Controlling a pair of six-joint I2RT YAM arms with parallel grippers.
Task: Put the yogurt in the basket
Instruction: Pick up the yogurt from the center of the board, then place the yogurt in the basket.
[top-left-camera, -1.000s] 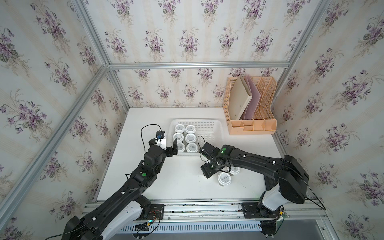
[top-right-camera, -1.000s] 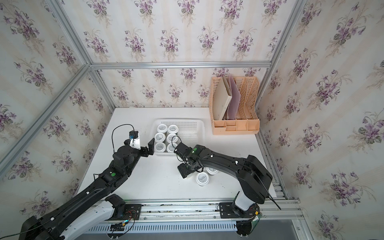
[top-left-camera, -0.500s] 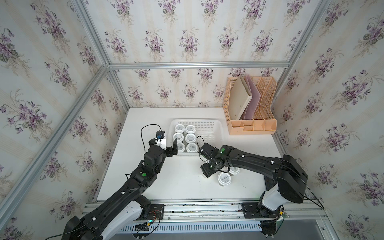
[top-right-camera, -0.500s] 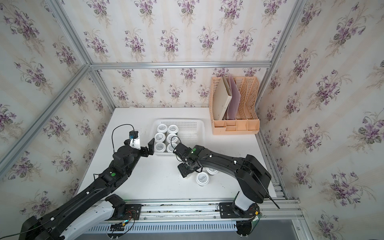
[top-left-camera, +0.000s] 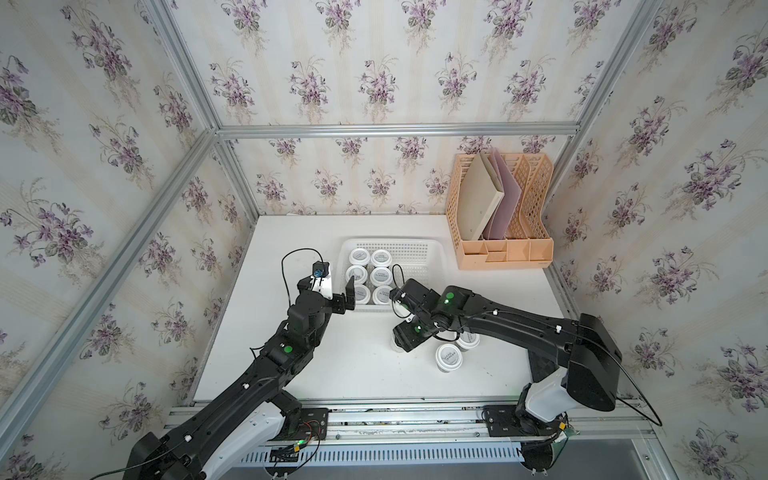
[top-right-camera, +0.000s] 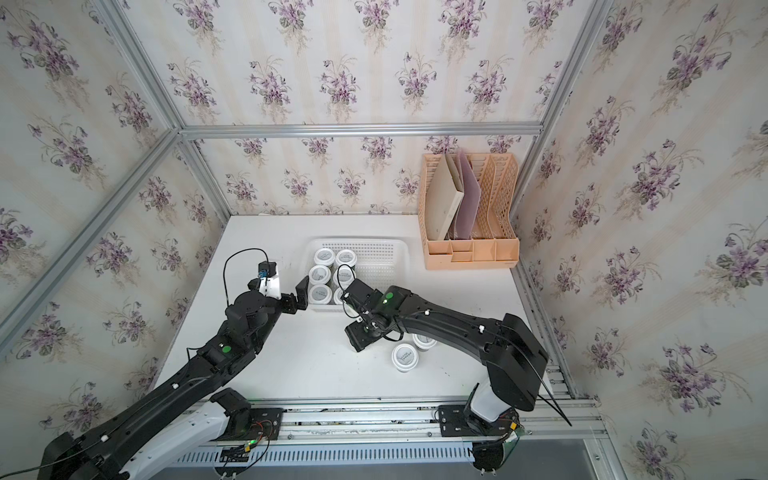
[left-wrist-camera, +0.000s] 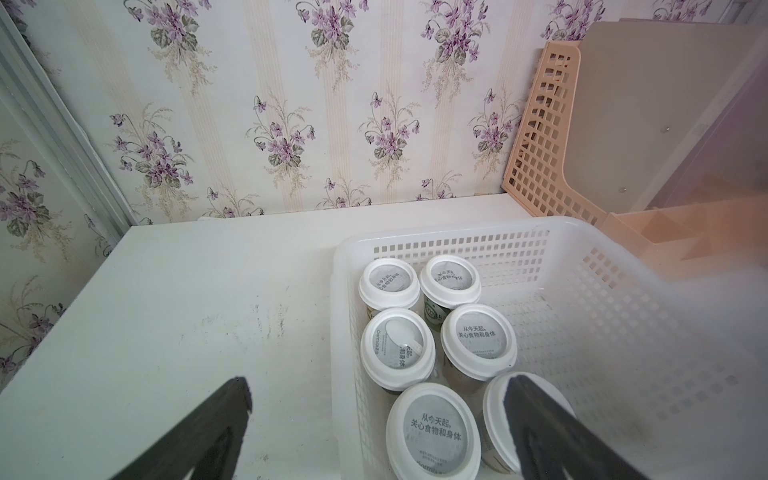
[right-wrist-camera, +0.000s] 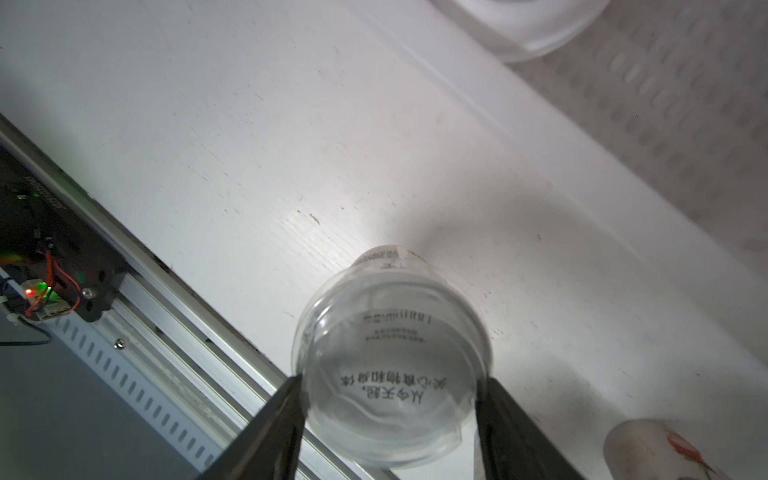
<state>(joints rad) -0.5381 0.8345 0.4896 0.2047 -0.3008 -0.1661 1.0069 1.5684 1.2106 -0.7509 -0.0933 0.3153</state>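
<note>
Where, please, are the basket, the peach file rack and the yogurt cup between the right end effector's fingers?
basket (top-left-camera: 417, 259), in a top view, bare perforated floor.
file rack (top-left-camera: 519, 255), in a top view, front base panel.
yogurt cup (right-wrist-camera: 390, 374), right wrist view, centre of its printed lid.

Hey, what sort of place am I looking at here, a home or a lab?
Probably a robot test cell, not a home: floral wallpaper panels set in a bare aluminium frame, and two black robot arms mounted on a metal rail at a white table.
</note>
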